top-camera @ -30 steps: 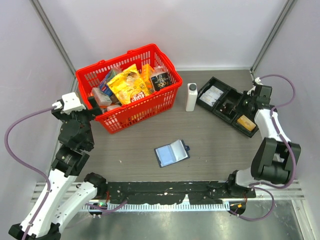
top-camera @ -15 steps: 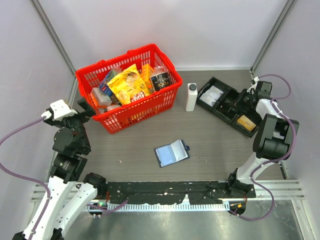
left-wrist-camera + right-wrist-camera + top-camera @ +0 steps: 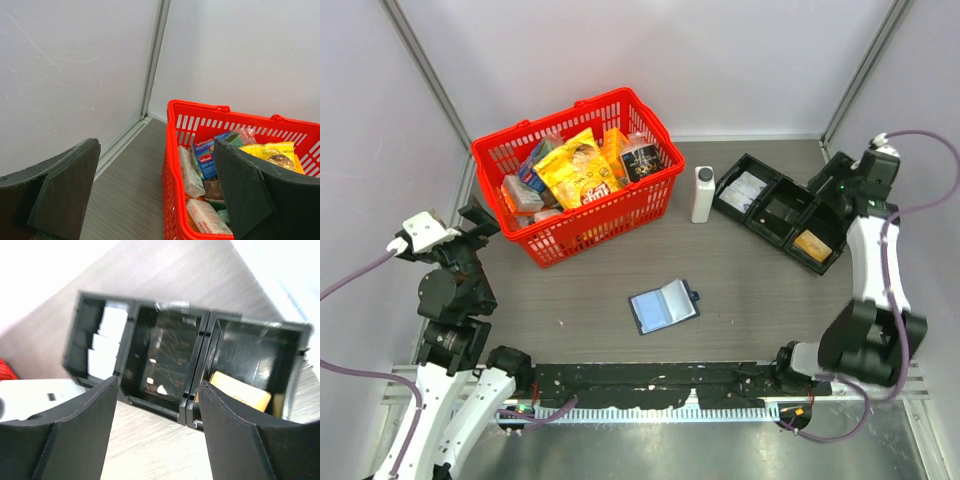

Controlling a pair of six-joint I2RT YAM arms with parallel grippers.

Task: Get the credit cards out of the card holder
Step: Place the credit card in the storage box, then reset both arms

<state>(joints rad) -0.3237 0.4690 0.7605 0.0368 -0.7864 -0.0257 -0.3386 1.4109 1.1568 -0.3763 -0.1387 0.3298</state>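
Note:
The card holder [image 3: 663,305], a navy wallet, lies open on the table's middle with its pale sleeves up and no gripper near it. One orange-gold credit card [image 3: 810,244] [image 3: 240,390] lies in the right-hand compartment of the black tray [image 3: 760,233] [image 3: 150,407]. My right gripper [image 3: 828,190] [image 3: 157,432] hovers over the tray's right end, open, with nothing between its fingers [image 3: 75,430]. At the far left, beside the red basket, my left gripper [image 3: 478,225] [image 3: 155,195] stands wide open and empty.
The red basket [image 3: 582,236] [image 3: 172,165], full of packaged goods, stands at the back left. A white bottle [image 3: 703,193] [image 3: 35,395] stands between the basket and the tray. White paper packets [image 3: 745,188] [image 3: 107,335] fill the tray's left compartment. Walls close in on three sides.
My right gripper has opened and drawn back up and to the right from over the tray. My left arm has pulled back to the left, away from the basket.

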